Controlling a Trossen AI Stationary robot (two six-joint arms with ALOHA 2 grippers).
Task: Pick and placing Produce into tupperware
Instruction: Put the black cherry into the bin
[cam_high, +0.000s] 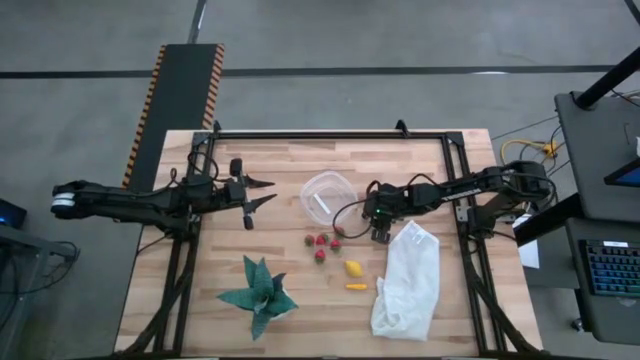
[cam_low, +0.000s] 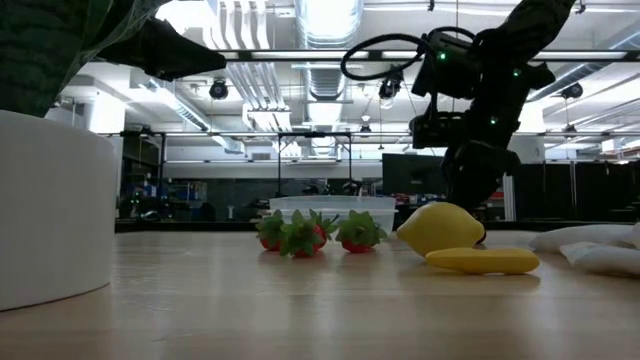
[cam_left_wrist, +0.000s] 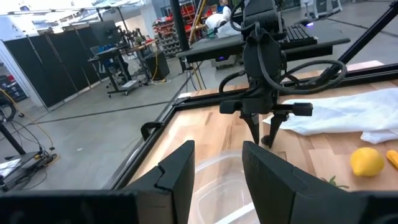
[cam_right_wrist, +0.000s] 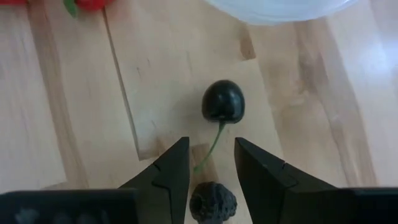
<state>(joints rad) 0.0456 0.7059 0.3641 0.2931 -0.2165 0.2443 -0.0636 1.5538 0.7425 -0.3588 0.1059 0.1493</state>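
Progress: judging by how things lie, nothing is placed yet; the tupperware (cam_high: 327, 195), centre of the high view, looks empty, with all produce on the wood.
Table (cam_high: 290, 165): pale butcher-block planks, matte, seams visible.
Cloth bag (cam_high: 408, 280): white, soft, crumpled, lower right.
Green plant shape (cam_high: 260, 293): spiky, leaf-like, lower centre-left.
Tupperware material: clear thin plastic, rounded square.
Strawberries (cam_high: 321, 246): red, green-capped, below the tub.
Lemon (cam_high: 353, 268): yellow, smooth, oval; orange piece (cam_high: 357, 287) beneath it.
Dark cherry (cam_right_wrist: 222, 101): glossy black ball, thin stem.
Right gripper (cam_right_wrist: 211, 163): fingers apart, holding nothing, straddling the stem; a wrinkled dark ball (cam_right_wrist: 212, 203) sits between them.
Left gripper (cam_high: 262, 193): fingers apart, empty, left of the tub.
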